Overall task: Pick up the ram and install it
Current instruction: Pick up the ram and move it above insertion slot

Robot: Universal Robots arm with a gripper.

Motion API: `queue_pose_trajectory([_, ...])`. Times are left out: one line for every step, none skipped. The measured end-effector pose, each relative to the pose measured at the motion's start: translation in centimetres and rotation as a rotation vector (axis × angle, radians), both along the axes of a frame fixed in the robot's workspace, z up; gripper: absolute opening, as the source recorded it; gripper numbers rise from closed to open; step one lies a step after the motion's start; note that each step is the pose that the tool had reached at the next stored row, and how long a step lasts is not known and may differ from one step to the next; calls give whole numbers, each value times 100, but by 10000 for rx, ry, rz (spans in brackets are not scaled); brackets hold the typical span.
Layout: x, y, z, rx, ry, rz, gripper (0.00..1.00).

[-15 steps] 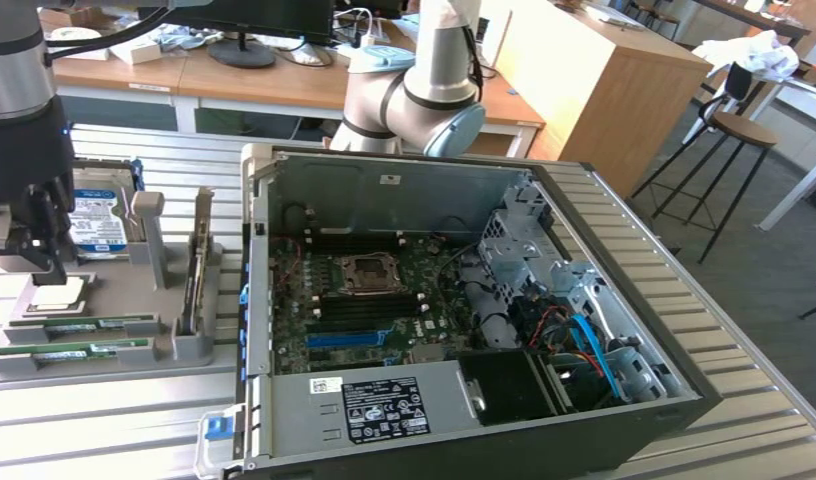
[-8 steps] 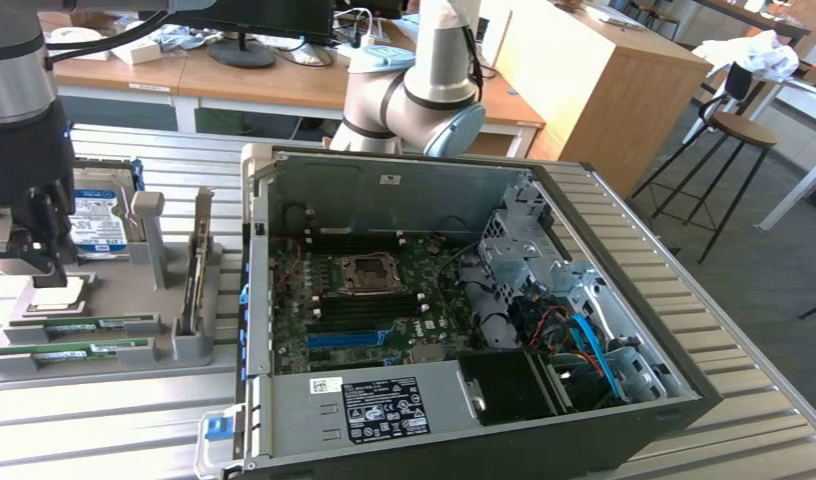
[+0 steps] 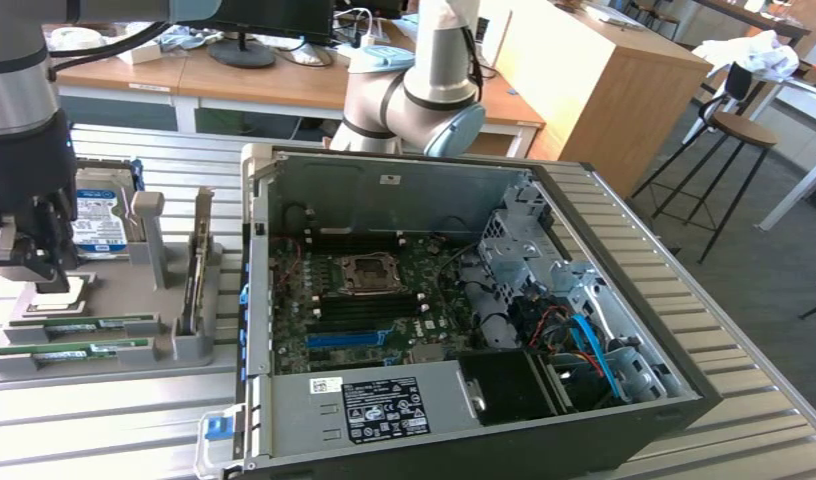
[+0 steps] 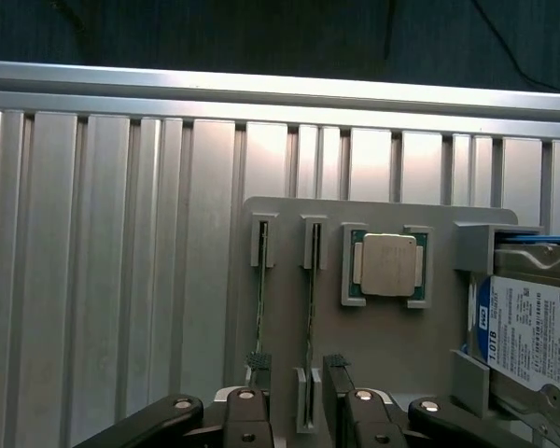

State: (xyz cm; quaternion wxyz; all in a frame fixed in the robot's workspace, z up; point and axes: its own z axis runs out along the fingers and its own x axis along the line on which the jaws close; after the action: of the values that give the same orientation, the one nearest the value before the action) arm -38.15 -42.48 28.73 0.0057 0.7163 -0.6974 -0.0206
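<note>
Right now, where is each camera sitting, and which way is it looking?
Exterior view: sits up high, off the arm, looking down over the metal table at the open computer; the arm and gripper show at the exterior view's left.
Wrist view: rides on the wrist, looking down past the open gripper at the grey holder with two ram sticks, a chip and a hard drive.
Shared: the gripper, holder, ram sticks and hard drive.

Narrow room for the fingers (image 4: 336, 375) around the ram (image 4: 309, 317); neighbouring stick (image 4: 261, 308) stands close.
</note>
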Motion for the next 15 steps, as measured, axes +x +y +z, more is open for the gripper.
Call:
queue_pose_trajectory([0,0,-11,0,-1,0,36])
queue_pose_trajectory([0,0,-23,1,-2,0,36])
queue_pose_trajectory([0,0,-33,0,-1,0,36])
queue_pose_trajectory([0,0,-44,0,-1,0,36])
queue_pose_trajectory([0,0,-55,-1,-1,0,36])
queue_pose_trajectory([0,0,-66,-1,-1,0,36])
queue_pose_trajectory([0,0,-77,-2,-1,0,36])
queue_pose_trajectory([0,0,-88,-2,-1,0,36])
queue_pose_trajectory([0,0,-98,-2,0,0,36])
queue_pose_trajectory([0,0,-109,-2,-1,0,36])
queue_pose_trajectory([0,0,-118,-3,-1,0,36])
queue_pose_trajectory([0,0,-126,-4,-1,0,36])
queue_pose_trajectory([0,0,-134,-5,0,0,36])
queue_pose_trajectory([0,0,-142,-4,0,0,36])
queue_pose_trajectory([0,0,-150,-5,0,0,36])
